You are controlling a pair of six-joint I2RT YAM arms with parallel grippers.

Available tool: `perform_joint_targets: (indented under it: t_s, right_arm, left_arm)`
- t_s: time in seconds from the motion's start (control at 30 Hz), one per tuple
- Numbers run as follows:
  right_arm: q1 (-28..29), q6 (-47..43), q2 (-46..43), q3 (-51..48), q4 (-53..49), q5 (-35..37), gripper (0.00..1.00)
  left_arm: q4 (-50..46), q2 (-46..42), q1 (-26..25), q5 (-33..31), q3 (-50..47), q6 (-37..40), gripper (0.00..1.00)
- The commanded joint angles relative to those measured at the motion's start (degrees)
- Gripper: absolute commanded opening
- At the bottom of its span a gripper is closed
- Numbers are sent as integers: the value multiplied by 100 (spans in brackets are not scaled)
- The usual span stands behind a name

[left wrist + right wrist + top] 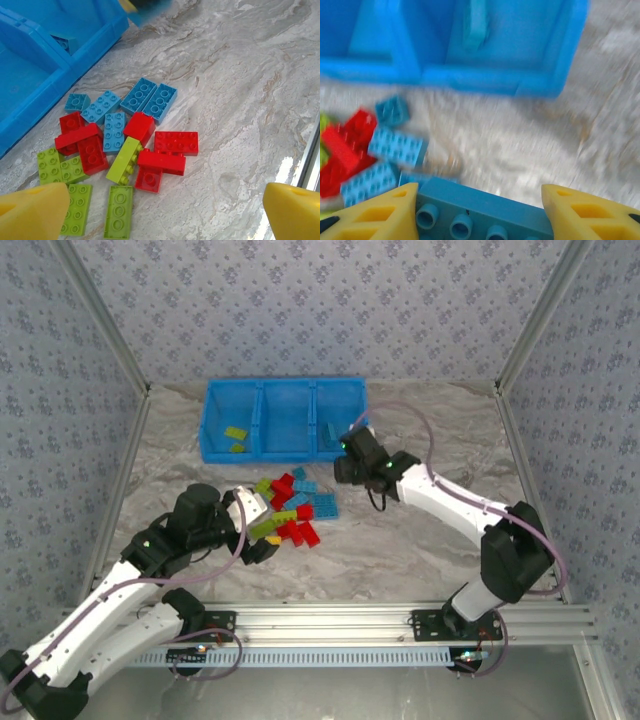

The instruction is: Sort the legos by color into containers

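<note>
Patterned blue-grey walls (320,300), marbled tabletop (400,550)

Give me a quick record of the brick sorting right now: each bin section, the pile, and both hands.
left section: two green bricks
middle section: no bricks seen
right section: one light blue brick
pile: red, green and light blue bricks on the table before the bin
left hand: open over the pile, empty
right hand: shut on a blue brick, near the bin

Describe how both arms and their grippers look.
The left arm and right arm have white links, black joints, small green lights and a lilac cable looped alongside. The left fingers are yellow wedges; the right fingers are yellow with roughly rectangular cut-outs.
</note>
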Motion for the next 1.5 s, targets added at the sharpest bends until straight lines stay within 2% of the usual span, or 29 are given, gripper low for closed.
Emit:
perform_joint_targets:
  t_s: [0.0, 0.17, 0.37, 0.43, 0.53, 0.63, 0.83, 1.07, 1.13, 1.3, 1.37, 1.47]
  right_arm:
    - [-382, -501, 586, 660, 327, 58, 55]
    - [-654, -647, 1562, 1619, 466, -196, 54]
    - [-680, -642, 2343, 2447, 373, -310, 58]
    - [-680, -639, 2439, 2560, 351, -301, 63]
    - [-710, -653, 2464, 2639, 289, -327, 76]
    - [-708, -703, 2339, 2624, 240, -388, 82]
    - [-694, -816, 1731, 2470, 108, -582, 82]
    - [-396, -916, -32, 1158, -241, -1078, 83]
    - [-150, -975, -512, 754, -521, -1022, 83]
    - [473, -777, -1459, -98, -1297, -682, 86]
    - [551, -631, -1732, -482, -1466, -704, 87]
    - [590, -512, -2008, -773, -1654, -611, 88]
  left_arm:
    - [148, -120, -38, -110, -65, 84, 99]
    - [220, -297, -34, -298, -176, -30, 99]
    - [293, -276, -8, -611, -128, -398, 99]
    - [306, -230, 23, -703, -88, -608, 99]
    - [313, -150, 58, -862, 0, -970, 99]
    - [270, 10, 70, -1194, 202, -1496, 99]
    - [130, 781, 67, -1778, 697, -3201, 99]
    - [-124, 1553, -24, -1882, 911, -5419, 92]
    - [-403, 1874, -353, -1931, 1033, -6088, 87]
    - [-486, 2924, -1722, -2159, 1173, -7856, 77]
    - [-256, 3322, -1962, -2068, 1081, -8388, 74]
    - [-64, 3745, -2025, -2137, 951, -8764, 64]
